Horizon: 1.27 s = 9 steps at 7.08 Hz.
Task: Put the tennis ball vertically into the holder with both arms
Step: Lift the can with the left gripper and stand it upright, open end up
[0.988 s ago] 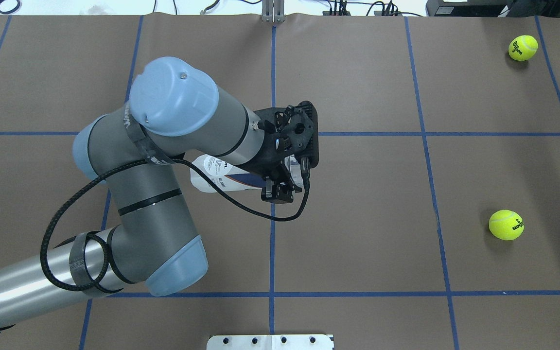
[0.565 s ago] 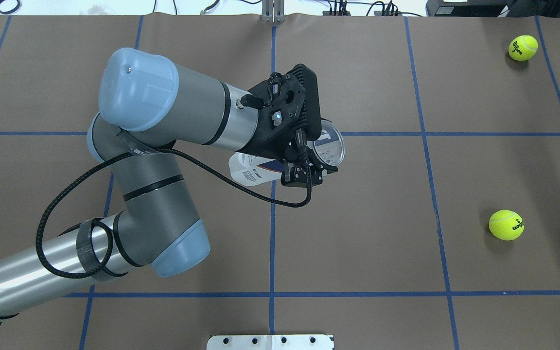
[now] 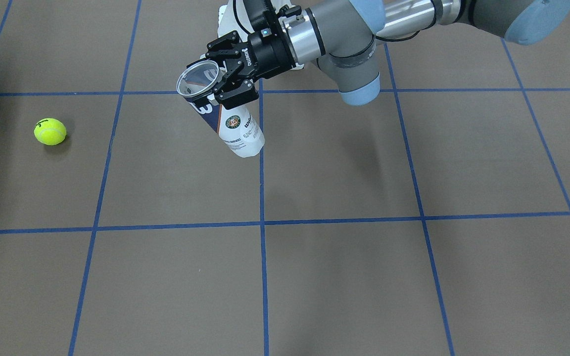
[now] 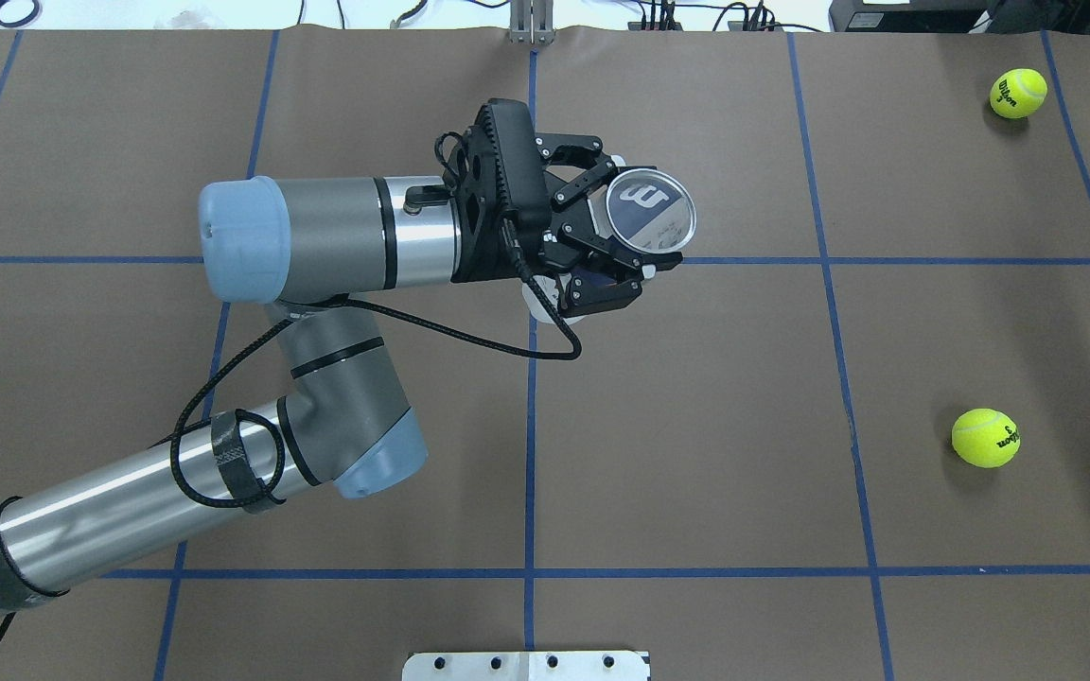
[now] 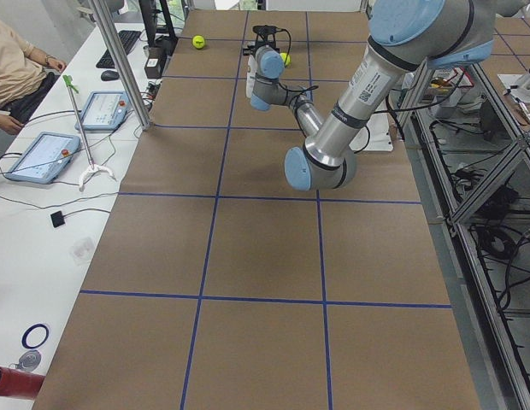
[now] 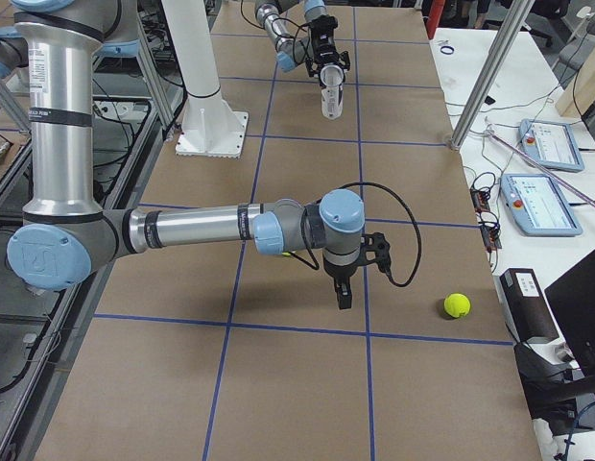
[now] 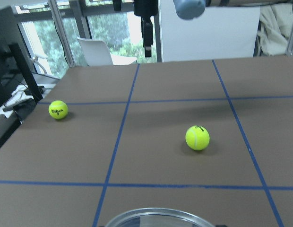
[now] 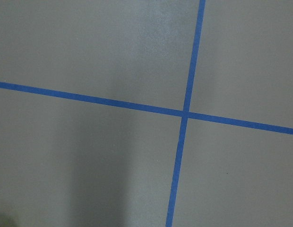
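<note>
Moved since 0.6 s ago: holder (image 4: pixel 651 210) swung from slanted to near upright, mouth up.
1. Right gripper (image 6: pixel 343 288): over bare table (image 4: pixel 696 426); open or closed, cannot tell.
2. Tennis ball (image 4: pixel 985 437): loose, well apart from holder.
3. Left gripper (image 3: pixel 225 74): pinching holder just below rim.
4. 2nd ball (image 4: pixel 1018 93): far corner.

Step judged: presenting holder. Next: right arm fetches the tennis ball.

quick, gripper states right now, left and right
Left gripper: closed, holding the can.
Right gripper: cannot tell if open or closed.
</note>
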Motion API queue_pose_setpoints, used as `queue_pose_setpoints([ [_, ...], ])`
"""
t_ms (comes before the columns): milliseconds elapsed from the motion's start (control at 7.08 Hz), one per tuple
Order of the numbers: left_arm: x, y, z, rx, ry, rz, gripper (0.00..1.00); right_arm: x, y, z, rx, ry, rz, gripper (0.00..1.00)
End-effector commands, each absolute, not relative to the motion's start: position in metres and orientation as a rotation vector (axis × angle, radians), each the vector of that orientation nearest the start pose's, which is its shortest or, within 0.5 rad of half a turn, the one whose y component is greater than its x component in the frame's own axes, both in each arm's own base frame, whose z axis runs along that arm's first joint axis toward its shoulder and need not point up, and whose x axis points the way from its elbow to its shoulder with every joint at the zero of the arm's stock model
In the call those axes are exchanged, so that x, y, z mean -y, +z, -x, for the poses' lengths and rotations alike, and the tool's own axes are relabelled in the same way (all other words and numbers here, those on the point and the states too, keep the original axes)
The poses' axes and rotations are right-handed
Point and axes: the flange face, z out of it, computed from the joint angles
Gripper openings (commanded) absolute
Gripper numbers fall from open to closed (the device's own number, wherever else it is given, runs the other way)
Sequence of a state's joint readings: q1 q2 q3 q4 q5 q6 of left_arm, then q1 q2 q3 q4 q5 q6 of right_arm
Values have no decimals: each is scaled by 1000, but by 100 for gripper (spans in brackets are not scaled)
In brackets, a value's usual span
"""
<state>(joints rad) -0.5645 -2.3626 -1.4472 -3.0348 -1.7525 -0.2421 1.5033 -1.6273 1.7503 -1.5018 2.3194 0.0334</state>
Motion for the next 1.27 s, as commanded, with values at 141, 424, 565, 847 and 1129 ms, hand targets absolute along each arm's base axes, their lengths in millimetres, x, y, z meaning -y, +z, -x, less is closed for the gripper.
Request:
queue_pose_setpoints([
  [141, 471, 153, -491, -1390, 282, -1855, 71, 490, 573, -32, 761, -67, -159, 99],
  [424, 475, 192, -509, -1381, 264, -1838, 72, 492, 544, -30, 804, 43, -153, 99],
  [565, 473, 203, -516, -1394, 224, -1819, 72, 491, 529, -25, 852, 75, -143, 99],
  [847, 467, 210, -528, -1443, 189, -1752, 73, 487, 503, 12, 882, 145, -83, 99],
  [1129, 468, 213, -530, -1438, 191, -1744, 74, 462, 496, 72, 915, 239, -99, 99],
])
